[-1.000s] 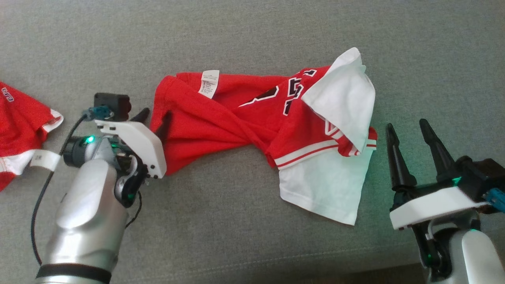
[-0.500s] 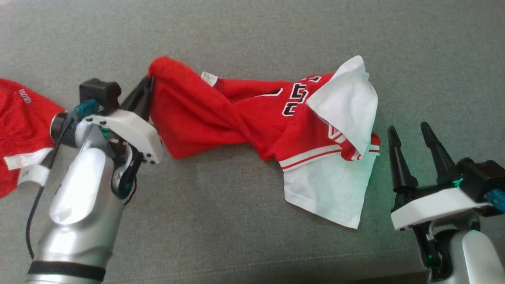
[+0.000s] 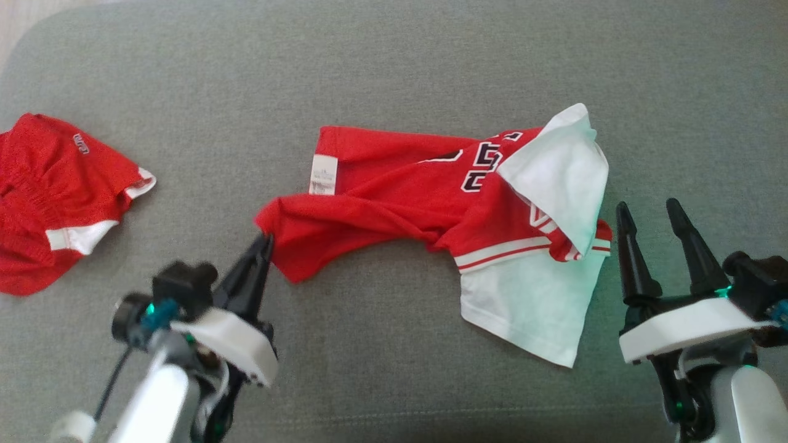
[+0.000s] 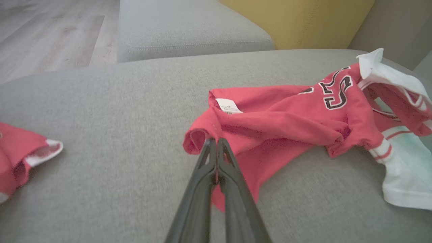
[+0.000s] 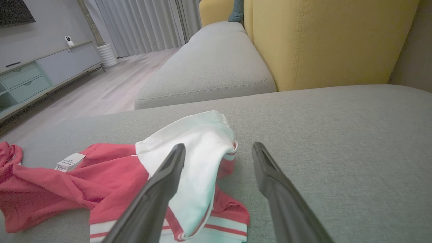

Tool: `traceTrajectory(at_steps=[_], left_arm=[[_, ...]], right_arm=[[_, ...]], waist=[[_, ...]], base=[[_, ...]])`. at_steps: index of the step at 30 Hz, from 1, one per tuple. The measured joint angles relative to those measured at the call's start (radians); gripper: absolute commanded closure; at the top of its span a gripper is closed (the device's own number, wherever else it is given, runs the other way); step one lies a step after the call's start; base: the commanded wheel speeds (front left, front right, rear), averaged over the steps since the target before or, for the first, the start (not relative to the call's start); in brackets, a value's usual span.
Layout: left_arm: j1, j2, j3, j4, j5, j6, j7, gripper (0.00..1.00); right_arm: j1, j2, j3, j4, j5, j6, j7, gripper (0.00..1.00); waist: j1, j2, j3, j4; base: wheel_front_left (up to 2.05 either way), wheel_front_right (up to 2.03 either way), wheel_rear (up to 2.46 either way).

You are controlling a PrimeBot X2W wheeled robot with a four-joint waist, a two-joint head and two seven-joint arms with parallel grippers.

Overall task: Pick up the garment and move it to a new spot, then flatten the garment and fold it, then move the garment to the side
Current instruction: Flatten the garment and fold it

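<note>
Probably light and limp, the red-and-white knit jersey [image 3: 394, 203] lies mid-seat on the grey fabric sofa cushion [image 3: 394, 61]. The left gripper [image 3: 267, 237] is clamped on its red corner and the right gripper [image 3: 647, 204] gapes. I would take the white sleeve [image 3: 554, 172].

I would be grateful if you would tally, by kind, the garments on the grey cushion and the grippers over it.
Garments: 2 (red and white jersey, red shorts)
Grippers: 2 (left gripper, jaws shut on the jersey's edge; right gripper, jaws open and holding nothing)
Total: 4
</note>
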Motion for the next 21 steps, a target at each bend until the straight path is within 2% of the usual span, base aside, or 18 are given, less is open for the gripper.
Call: traceTrajectory(at_steps=[8, 21], left_arm=[[0.115, -0.001, -0.087, -0.026, 0.003, 0.002, -0.008, 1.0], [0.155, -0.015, -0.149, 0.173, 0.019, -0.013, -0.049, 1.0]], right_arm=[[0.006, 0.0, -0.002, 0.01, 0.003, 0.0, 0.009, 0.0], [0.007, 0.0, -0.014, 0.026, 0.003, 0.0, 0.019, 0.0]], waist=[[0.0, 0.0, -0.012, 0.016], [0.0, 0.0, -0.042, 0.022]], base=[[0.0, 0.0, 0.0], [0.0, 0.0, 0.0]])
